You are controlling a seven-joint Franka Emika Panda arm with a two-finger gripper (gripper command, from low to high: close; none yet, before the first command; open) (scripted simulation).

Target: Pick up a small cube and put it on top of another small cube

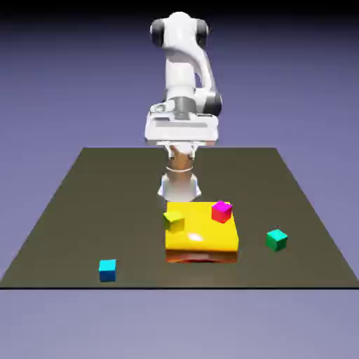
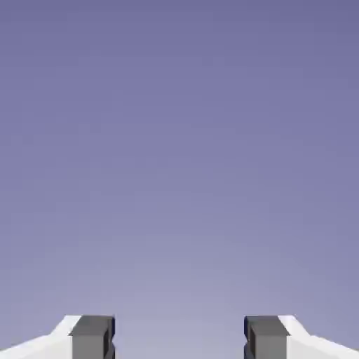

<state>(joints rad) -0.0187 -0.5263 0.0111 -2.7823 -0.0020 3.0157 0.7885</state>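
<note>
Cyan small cube (image 1: 107, 269) sits alone on the dark table (image 1: 63, 210) in the exterior view, close to the table's near edge and toward the exterior view's left, with bare surface on every side of it. The green cube (image 1: 276, 239) lies well apart from it, toward the exterior view's right, just beside the big yellow block (image 1: 202, 235) yet not touching it, and also a little back from the near edge. The yellow block fills the middle of the near half of the table; on its top stand an olive-yellow cube (image 1: 174, 221) at its left corner and a magenta cube (image 1: 221, 210) at its far right corner (both the same small size as the two on the table). The white arm (image 1: 184, 77) rises from about the table's middle, its hand held high, well above the block and clear of every cube. The broad strips of table at the exterior view's left and right of the block lie open. The hand view shows only the plain blue-violet backdrop above the gripper (image 2: 179, 340); its two grey fingertips (image 2: 92, 336) stand wide apart at the bottom edge, with nothing between them, so the jaws are parted and hold nothing.
</note>
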